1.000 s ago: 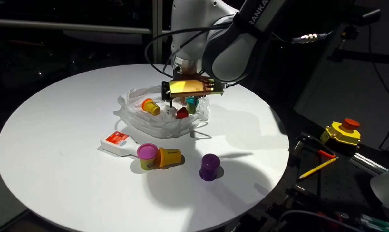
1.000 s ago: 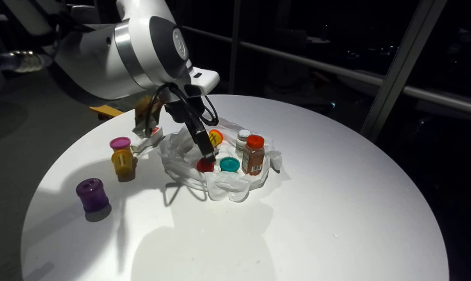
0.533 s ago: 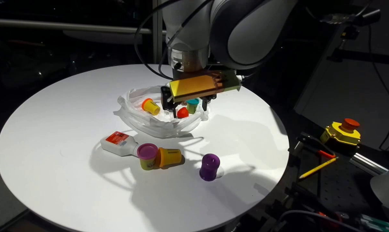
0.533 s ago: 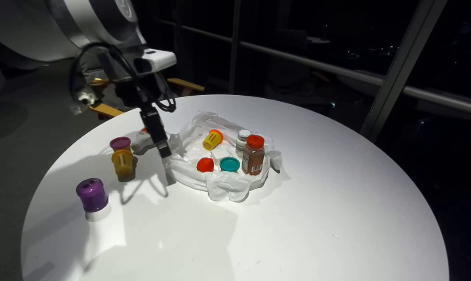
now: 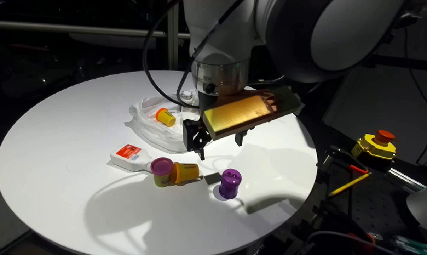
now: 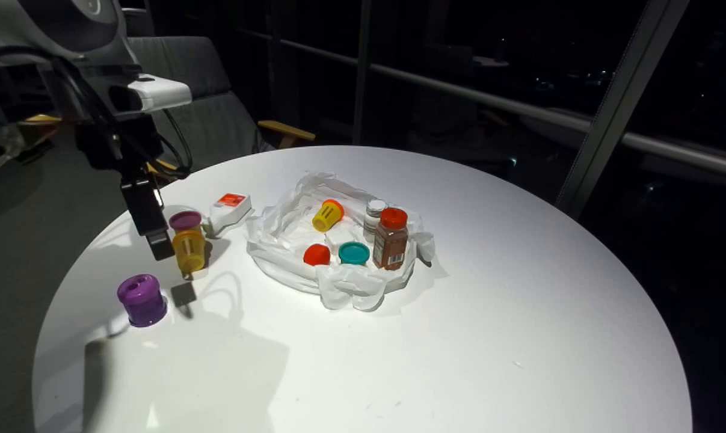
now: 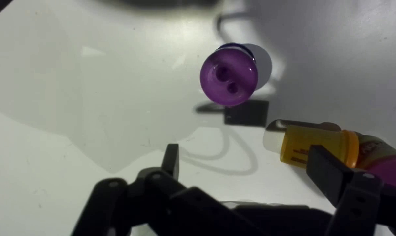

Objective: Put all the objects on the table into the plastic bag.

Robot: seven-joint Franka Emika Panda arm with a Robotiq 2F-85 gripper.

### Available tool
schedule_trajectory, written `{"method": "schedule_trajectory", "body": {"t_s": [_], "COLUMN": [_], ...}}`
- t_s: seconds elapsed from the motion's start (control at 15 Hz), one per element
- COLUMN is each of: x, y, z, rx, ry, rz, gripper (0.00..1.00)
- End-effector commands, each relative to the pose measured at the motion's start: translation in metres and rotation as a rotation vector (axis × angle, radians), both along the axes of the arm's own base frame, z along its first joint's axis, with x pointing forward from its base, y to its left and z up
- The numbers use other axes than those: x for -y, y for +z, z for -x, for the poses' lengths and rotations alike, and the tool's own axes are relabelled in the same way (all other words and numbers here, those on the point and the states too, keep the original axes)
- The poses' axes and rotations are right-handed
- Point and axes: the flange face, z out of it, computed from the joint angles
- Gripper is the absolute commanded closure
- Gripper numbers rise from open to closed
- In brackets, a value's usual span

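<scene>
From over the bag [image 6: 352,287] a moment earlier, the claw [image 7: 245,153] had come out above the desk [image 6: 519,337], near the upright purple cup [image 7: 229,77]. Its jaws stood wide with nothing between them, so a drop was probably done and the cup the likely next pick. The pink-lidded pot [image 5: 161,172], orange pot [image 5: 186,172] and white bottle [image 5: 126,163] were also outside the bag; the jar [image 6: 391,240], yellow pot [image 6: 326,218] and teal-lidded pot [image 6: 353,254] were in it. A barcode [image 6: 394,259] showed on the jar; the red label [image 5: 128,151] on the bottle and the pots' lettering could not be read.
</scene>
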Motion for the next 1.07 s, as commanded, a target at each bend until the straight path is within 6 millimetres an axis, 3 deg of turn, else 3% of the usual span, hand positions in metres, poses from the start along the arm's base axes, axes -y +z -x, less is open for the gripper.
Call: {"method": "schedule_trajectory", "body": {"t_s": [0.0,0.53,0.8,0.87,1.0], "x": [0.015,0.016,0.015,0.016,0.017], "y": [-0.011,-0.031,-0.041,-0.043,-0.049], "z": [0.012,0.034,0.036,0.035,0.034], "rx": [-0.01,-0.098,-0.106,-0.098,-0.092], "ry": [0.003,0.047,0.061,0.065,0.062], "rz": [-0.052,-0.173,-0.183,-0.182,-0.186], "gripper": [0.0,0.0,0.0,0.25,0.32]}}
